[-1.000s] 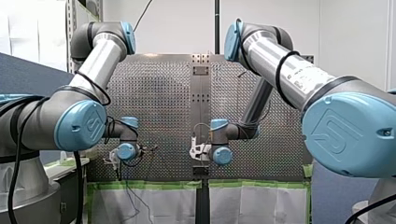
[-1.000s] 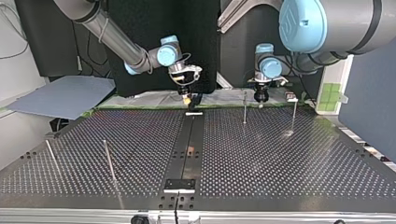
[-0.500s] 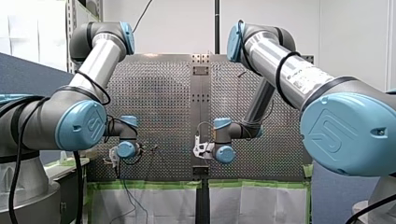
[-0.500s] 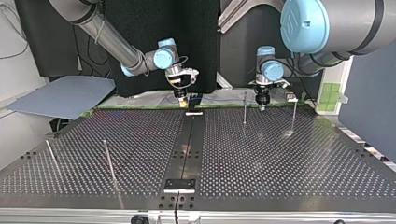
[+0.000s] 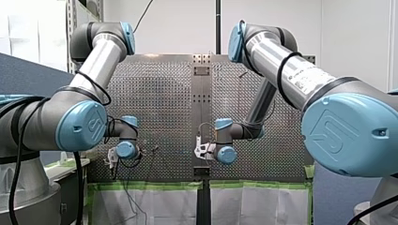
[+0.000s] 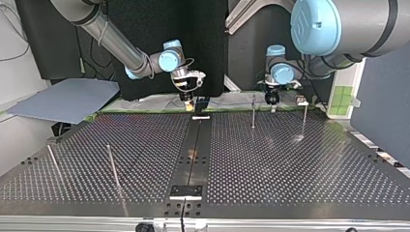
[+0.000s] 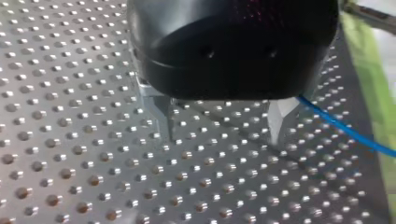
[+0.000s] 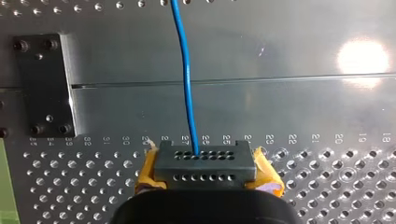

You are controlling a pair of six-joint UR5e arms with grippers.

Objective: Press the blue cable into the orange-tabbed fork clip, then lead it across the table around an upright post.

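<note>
Under my left claw the table is shiny metal. That claw's body looks glossy black plastic, its fingers bare metal. On my right claw the yellow pads look matt, the block between them dull grey; the cable ahead is smooth blue plastic.

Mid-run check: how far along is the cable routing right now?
Done: nothing visible yet; no upright post shows cable around it. In hand: my right gripper is shut on the grey block the blue cable runs into; my left gripper hangs open and empty, the cable passing beside one finger. Left: clipping, then the post.
</note>
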